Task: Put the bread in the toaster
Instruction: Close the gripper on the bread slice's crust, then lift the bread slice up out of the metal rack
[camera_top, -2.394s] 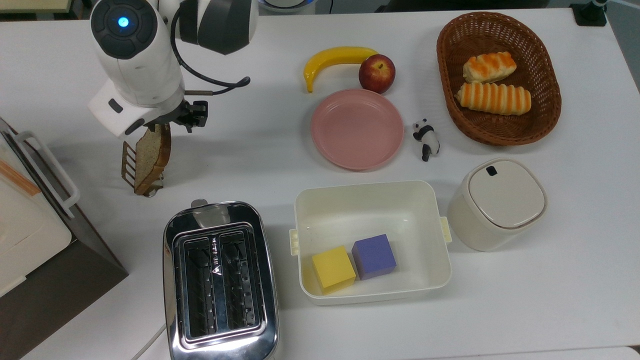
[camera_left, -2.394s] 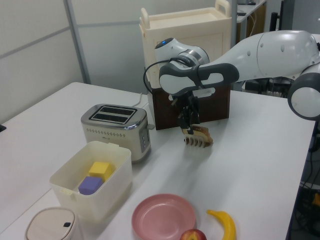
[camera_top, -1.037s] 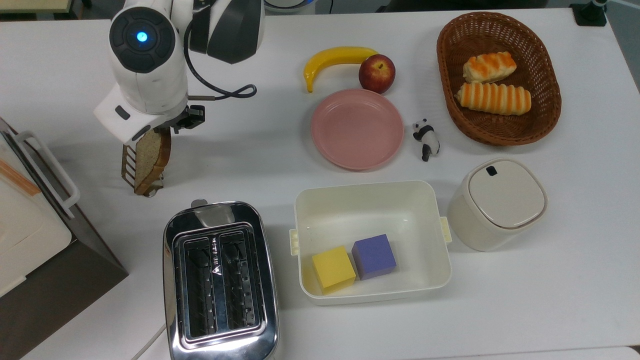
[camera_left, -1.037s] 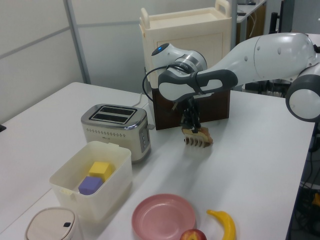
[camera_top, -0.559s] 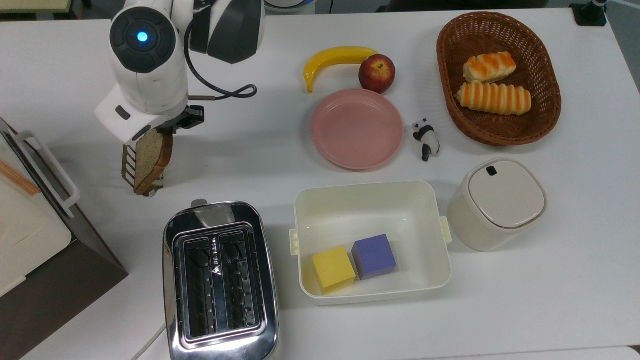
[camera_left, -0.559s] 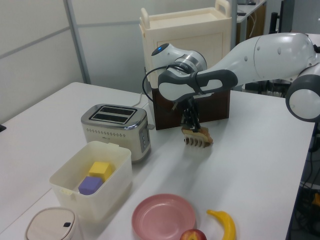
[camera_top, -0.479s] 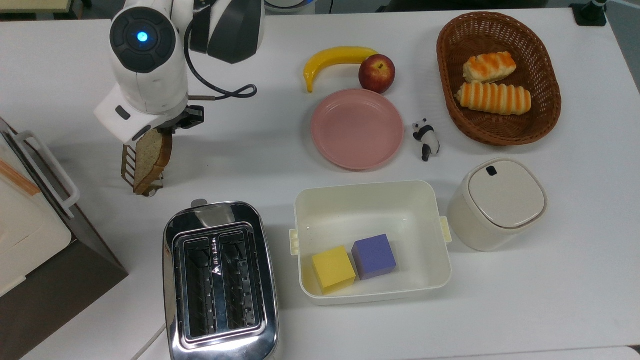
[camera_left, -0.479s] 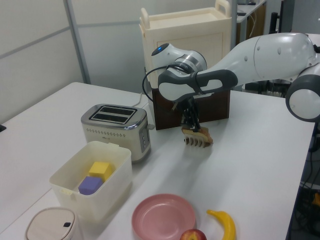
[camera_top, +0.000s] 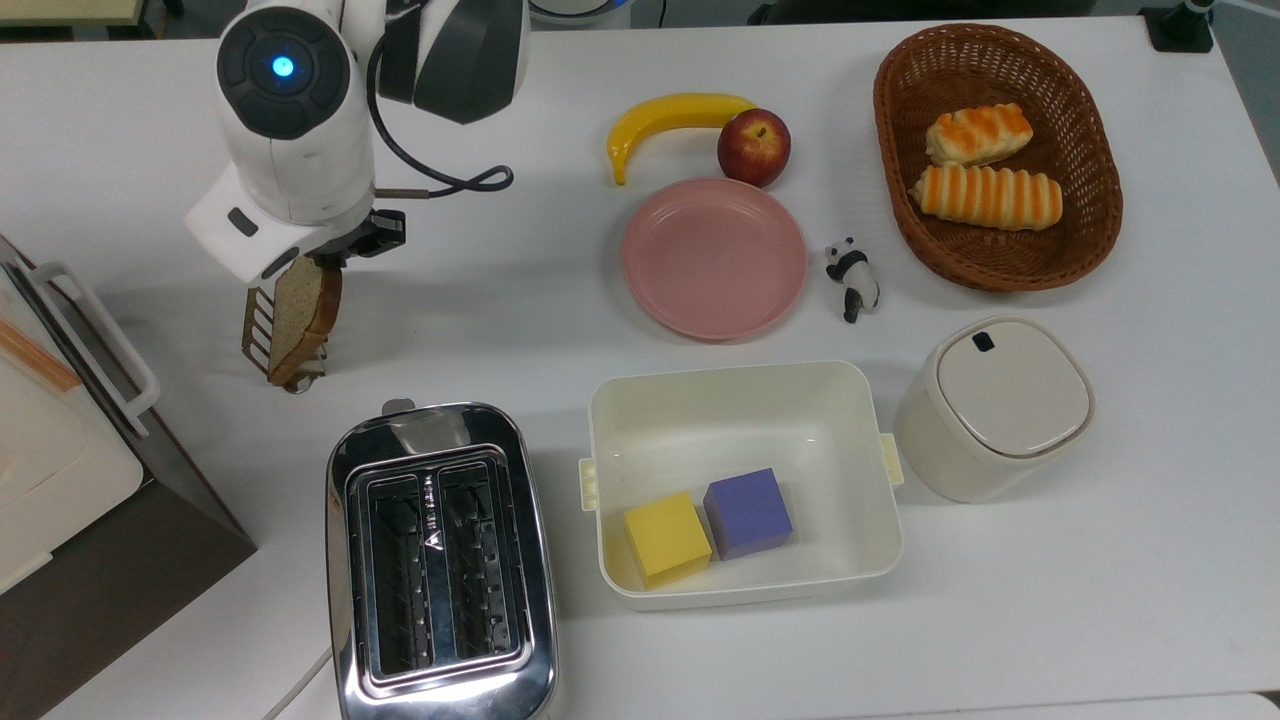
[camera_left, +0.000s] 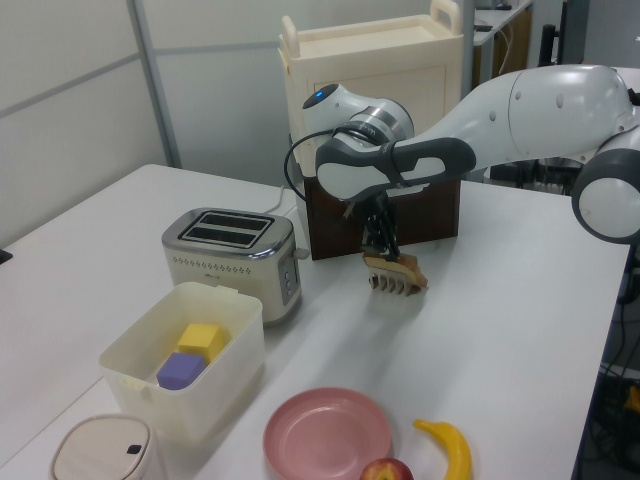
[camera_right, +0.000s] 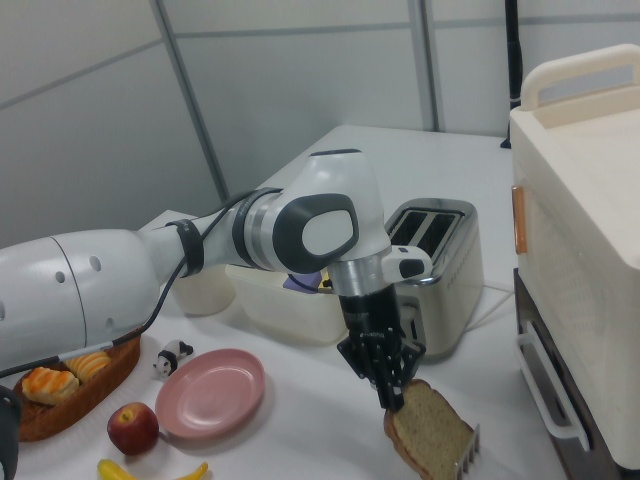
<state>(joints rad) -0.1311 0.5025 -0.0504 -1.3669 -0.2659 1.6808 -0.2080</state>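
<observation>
The bread (camera_top: 300, 312) is a tan speckled slice with a brown crust, standing on edge in a small metal rack (camera_top: 255, 330) at the top view's left. My gripper (camera_top: 322, 262) comes down onto the slice's upper edge and is shut on it. In the right view the dark fingers (camera_right: 392, 385) pinch the top corner of the bread (camera_right: 432, 430). In the left view the gripper (camera_left: 381, 248) sits just above the bread (camera_left: 398, 266). The chrome toaster (camera_top: 440, 560) stands below the rack in the top view, both slots empty. It also shows at the toaster (camera_left: 232, 250) and the toaster (camera_right: 437, 262).
A cream tub (camera_top: 740, 376) holding a yellow and a purple cube sits right of the toaster. A pink plate (camera_top: 714, 258), banana (camera_top: 670, 118), apple (camera_top: 754, 146), panda figure (camera_top: 852, 276), basket of rolls (camera_top: 1090, 200) and lidded canister (camera_top: 995, 405) lie further right. A brown and cream cabinet (camera_top: 70, 480) borders the top view's left.
Since 2.4 s ago the wrist has shifted a little toward the top view's right and downward. The gripper has stayed on the bread, which has only edged slightly in the rack.
</observation>
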